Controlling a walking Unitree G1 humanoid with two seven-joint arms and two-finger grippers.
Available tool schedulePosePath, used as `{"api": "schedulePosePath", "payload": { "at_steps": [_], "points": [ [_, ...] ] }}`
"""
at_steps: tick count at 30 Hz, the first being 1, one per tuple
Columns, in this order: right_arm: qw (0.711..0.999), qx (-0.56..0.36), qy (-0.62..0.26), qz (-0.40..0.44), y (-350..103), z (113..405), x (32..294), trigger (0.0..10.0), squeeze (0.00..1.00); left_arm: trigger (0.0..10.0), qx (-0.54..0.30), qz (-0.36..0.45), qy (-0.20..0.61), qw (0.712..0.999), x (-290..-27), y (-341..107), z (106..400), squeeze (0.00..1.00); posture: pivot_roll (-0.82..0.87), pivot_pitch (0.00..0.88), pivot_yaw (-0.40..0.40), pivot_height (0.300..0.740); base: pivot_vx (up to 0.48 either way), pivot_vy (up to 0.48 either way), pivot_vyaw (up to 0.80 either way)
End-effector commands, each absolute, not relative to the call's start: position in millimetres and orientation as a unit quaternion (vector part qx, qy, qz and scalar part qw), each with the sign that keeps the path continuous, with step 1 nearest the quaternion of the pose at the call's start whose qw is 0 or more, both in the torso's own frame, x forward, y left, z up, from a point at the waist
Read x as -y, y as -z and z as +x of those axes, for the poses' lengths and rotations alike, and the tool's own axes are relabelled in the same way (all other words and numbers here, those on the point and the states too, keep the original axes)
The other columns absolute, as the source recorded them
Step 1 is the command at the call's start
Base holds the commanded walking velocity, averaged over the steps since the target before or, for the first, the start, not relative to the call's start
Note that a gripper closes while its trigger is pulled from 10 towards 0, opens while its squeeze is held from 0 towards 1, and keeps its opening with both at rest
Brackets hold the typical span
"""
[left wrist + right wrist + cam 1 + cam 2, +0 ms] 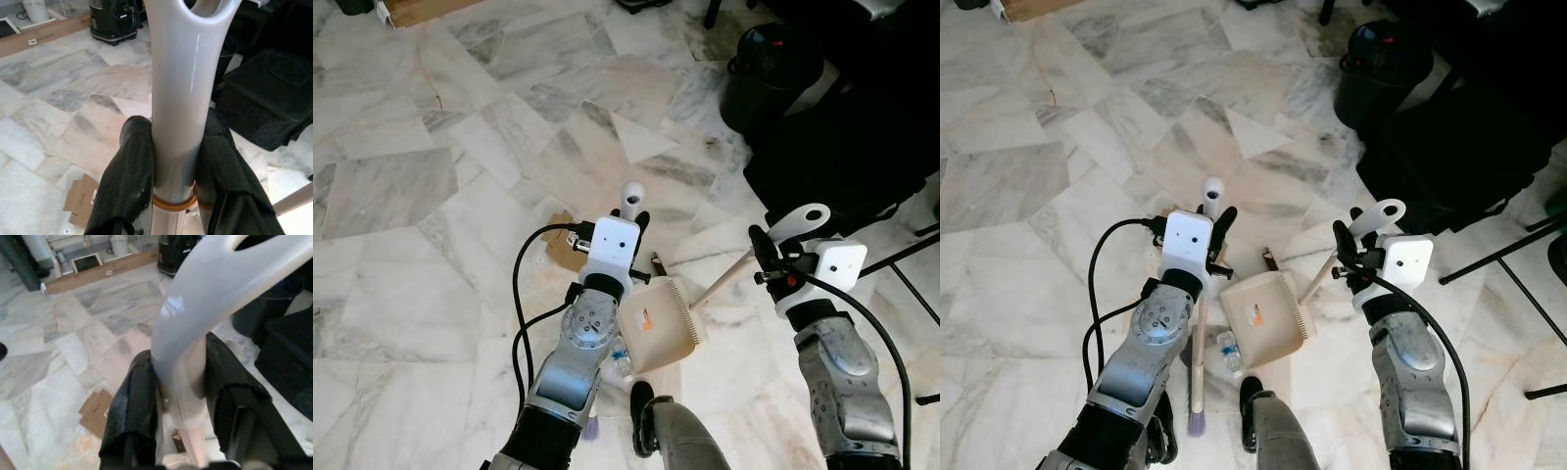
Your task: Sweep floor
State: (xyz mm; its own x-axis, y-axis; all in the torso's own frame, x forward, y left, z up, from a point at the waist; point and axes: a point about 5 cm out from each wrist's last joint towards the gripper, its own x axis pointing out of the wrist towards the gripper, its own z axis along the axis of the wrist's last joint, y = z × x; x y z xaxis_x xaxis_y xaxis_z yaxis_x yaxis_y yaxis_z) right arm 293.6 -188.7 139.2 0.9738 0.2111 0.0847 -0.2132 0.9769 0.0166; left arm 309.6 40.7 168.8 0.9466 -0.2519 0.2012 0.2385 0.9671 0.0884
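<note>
One broom [1198, 392], one dustpan [1263, 315], one plastic bottle [1229, 353], one cardboard scrap [560, 241], two grippers: left gripper [171, 171], right gripper [183, 401].

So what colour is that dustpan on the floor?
The dustpan is cream or beige, with a small orange mark; it shows best in the right eye view.

Left arm [578, 362] hides most of the broom's pole [1198, 362]

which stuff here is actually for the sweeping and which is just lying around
For the job:
- broom, its handle clamped in the left gripper
- dustpan, its handle clamped in the right gripper
- cardboard scrap on the floor, likely what gets swept

Lying about:
- black bin
- black bag
- small plastic bottle beside the dustpan
</note>
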Motion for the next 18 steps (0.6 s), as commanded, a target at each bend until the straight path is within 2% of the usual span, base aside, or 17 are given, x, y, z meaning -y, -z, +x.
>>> {"api": "schedulePosePath", "payload": {
  "at_steps": [1,15,18],
  "points": [
    [0.978,-0.068,-0.186,0.070,-99,283,163,10.0,0.00,10.0,0.091,0.004,0.135,0.987,-34,-163,306,0.00,-0.18,0.443,-0.057,0.740,0.000,0.000,0.00],
    [0.971,-0.086,-0.213,0.072,-97,276,157,10.0,0.00,10.0,0.069,-0.021,0.125,0.990,-37,-156,308,0.00,-0.17,0.451,-0.054,0.740,0.000,0.000,0.00],
    [0.963,-0.103,-0.239,0.070,-96,271,154,10.0,0.00,10.0,0.063,-0.056,0.120,0.989,-37,-157,308,0.00,-0.18,0.455,-0.054,0.740,0.000,0.000,0.00]
  ]
}}
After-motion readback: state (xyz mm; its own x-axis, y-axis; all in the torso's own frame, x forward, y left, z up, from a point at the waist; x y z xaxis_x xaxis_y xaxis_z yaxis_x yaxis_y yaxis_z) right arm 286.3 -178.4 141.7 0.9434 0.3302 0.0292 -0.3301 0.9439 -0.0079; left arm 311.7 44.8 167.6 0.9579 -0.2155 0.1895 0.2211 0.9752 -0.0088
